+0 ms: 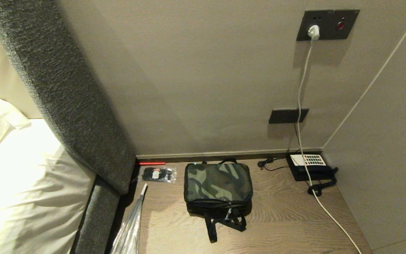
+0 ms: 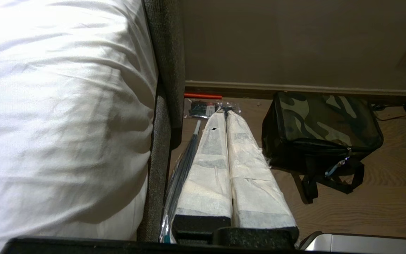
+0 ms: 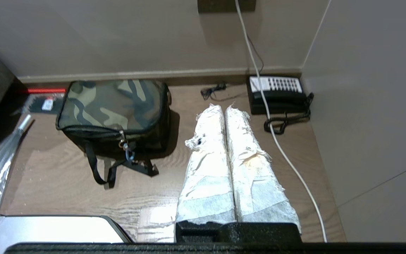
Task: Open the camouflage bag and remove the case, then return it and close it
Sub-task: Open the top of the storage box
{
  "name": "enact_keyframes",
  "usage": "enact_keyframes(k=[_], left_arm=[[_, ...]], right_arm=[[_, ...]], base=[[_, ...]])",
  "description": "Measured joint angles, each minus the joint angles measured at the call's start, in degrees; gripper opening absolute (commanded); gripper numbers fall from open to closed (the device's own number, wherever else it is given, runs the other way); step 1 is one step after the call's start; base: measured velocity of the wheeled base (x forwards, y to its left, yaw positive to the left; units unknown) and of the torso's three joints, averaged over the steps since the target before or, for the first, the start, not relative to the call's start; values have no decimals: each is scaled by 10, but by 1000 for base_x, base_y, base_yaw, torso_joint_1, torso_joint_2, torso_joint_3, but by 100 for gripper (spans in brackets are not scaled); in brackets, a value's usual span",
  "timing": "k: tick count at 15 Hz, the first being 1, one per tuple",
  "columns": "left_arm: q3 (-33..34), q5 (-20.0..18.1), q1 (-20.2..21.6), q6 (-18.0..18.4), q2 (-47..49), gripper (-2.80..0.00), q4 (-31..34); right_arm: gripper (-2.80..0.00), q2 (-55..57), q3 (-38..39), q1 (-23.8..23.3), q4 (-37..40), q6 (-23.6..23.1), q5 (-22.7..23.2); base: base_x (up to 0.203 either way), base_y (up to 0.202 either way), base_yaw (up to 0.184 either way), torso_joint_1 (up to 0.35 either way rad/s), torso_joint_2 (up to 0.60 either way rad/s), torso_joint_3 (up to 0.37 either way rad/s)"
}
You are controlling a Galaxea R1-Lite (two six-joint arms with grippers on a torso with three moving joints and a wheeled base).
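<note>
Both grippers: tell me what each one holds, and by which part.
Nothing is held. The left gripper and the right gripper both have their jaws shut on nothing, above the wooden surface and apart from the camouflage bag, which sits zipped and untouched.

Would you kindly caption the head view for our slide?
Zipped camouflage bag on the wooden bedside surface, telephone to its right, neither gripper in view.

- We list the camouflage bag [image 1: 218, 182] mid-floor [image 1: 287, 222], zipped, near the wall.
- To its left, a packet of ties [image 1: 157, 174]; nearer, the plastic bag [image 1: 129, 225].
- To its right, in the corner, the telephone [image 1: 308, 166].
</note>
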Motion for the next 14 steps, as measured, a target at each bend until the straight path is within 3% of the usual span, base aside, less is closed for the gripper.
enact_keyframes(k=[14], left_arm=[[0, 0, 0, 0, 0, -280, 0]], right_arm=[[-280, 0, 0, 0, 0, 0, 0]], base=[[0, 0, 0, 3, 3, -197]])
